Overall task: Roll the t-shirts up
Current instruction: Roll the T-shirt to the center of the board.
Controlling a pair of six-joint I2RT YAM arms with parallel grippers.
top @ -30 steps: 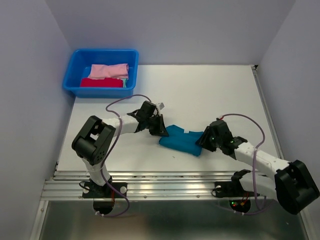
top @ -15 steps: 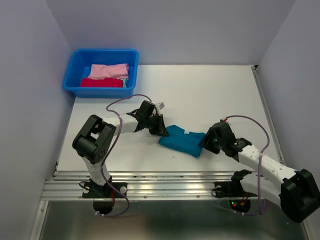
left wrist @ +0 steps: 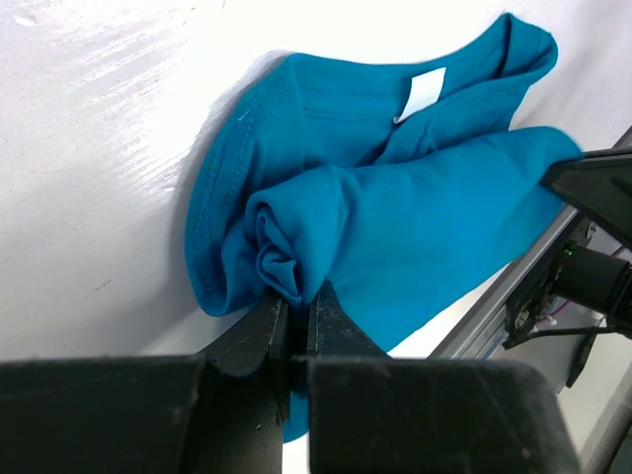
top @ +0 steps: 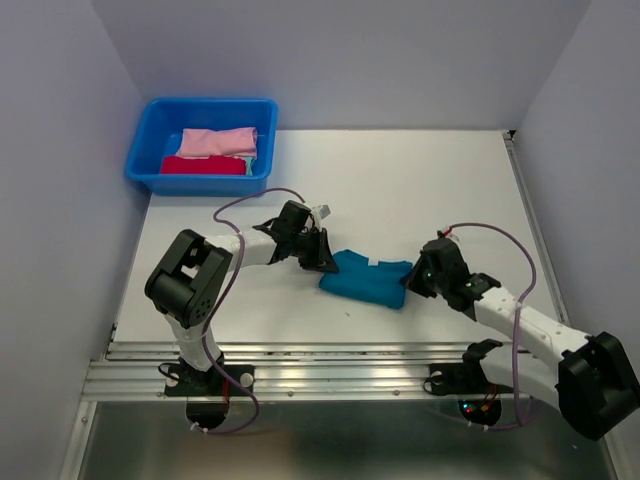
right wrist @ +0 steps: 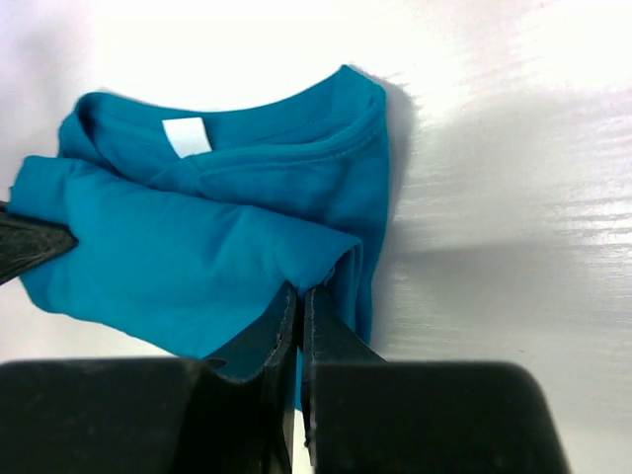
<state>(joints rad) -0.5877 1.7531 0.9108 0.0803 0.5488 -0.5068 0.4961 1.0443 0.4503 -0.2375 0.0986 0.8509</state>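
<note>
The teal t-shirt (top: pixel 365 280) lies partly rolled on the worktop (top: pixel 420 190), stretched between our two grippers. Its long axis runs from the left gripper (top: pixel 322 262) to the right gripper (top: pixel 408 282), with the right end slightly nearer the arm bases. The collar (right wrist: pixel 296 114), with its white label (left wrist: pixel 423 93), points away from both grippers, past their tips. The rolled part lies close in, against the jaws.

Both grippers are clenched on cloth. The left one pinches the coiled end of the roll, and the right one pinches the folded edge at the opposite end.

To do this step well, we judge both wrists should turn together and advance at the same pace toward the collar. That should hold the cloth taut between them, so the roll comes out even rather than tapering.

Well beyond the left gripper, a blue tub (top: pixel 143 150) holds a pink bundle (top: pixel 218 141) and a red bundle (top: pixel 203 166).
</note>
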